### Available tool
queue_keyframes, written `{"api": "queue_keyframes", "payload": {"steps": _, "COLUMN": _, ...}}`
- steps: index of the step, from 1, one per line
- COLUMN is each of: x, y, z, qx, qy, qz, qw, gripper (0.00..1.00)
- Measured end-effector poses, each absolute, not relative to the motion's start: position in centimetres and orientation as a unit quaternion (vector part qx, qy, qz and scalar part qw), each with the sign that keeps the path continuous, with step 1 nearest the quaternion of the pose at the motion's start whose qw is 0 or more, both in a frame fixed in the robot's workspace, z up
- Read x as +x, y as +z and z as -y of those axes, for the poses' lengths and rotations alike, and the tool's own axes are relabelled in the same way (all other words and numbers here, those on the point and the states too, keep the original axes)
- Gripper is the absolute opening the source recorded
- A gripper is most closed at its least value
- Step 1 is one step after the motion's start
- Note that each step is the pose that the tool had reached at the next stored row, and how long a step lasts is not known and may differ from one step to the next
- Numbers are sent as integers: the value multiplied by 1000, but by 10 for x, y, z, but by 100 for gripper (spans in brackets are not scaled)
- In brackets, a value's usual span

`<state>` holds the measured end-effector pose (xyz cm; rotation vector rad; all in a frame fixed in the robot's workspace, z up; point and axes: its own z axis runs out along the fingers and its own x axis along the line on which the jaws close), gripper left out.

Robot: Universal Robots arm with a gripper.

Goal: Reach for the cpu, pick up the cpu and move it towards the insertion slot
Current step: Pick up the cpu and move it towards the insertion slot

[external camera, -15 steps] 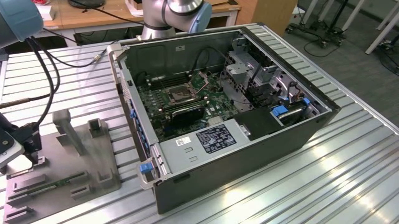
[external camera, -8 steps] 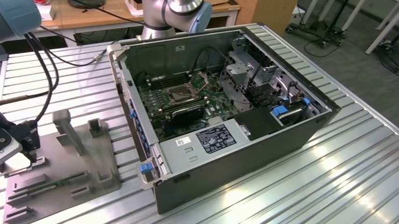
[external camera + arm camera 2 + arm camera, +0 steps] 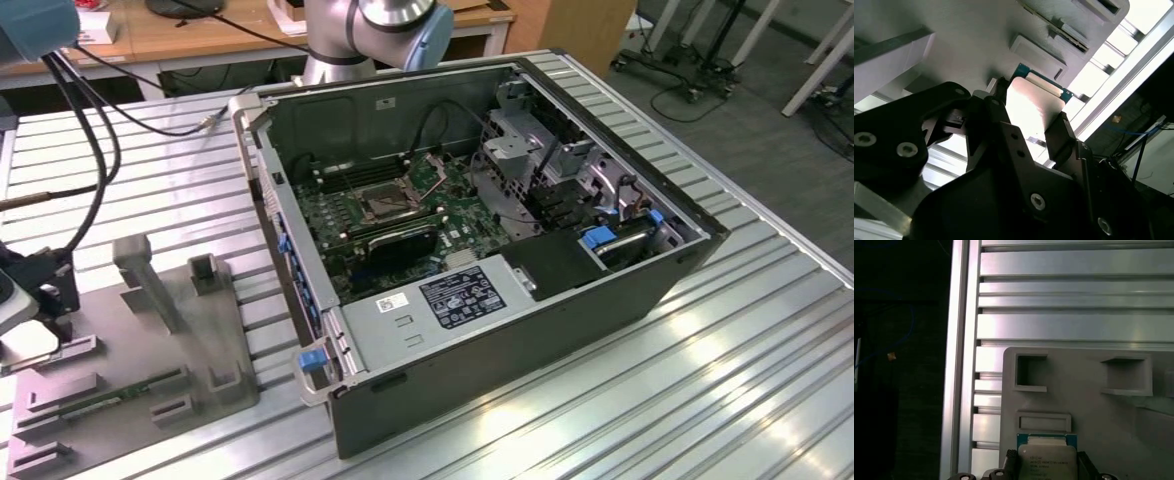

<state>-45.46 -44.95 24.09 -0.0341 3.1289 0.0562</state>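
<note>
Currently: my gripper (image 3: 1030,105) is clamped on the cpu (image 3: 1047,461), one finger at each edge, against the grey fixture tray (image 3: 1104,415). Step, judged: pickup. Insertion slot (image 3: 378,203) well apart, inside the open computer case (image 3: 534,330). The carry calls for a level chip.

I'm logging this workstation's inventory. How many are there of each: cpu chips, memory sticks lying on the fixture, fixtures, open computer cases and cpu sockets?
cpu: 1
memory stick on the fixture: 1
grey fixture: 1
computer case, open: 1
insertion slot: 1
Total: 5
</note>
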Motion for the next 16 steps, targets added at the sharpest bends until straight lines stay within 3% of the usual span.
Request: {"api": "queue_keyframes", "payload": {"steps": 16, "x": -455, "y": 254, "z": 450, "qx": -11, "qy": 18, "qz": -1000, "qw": 6, "gripper": 55}}
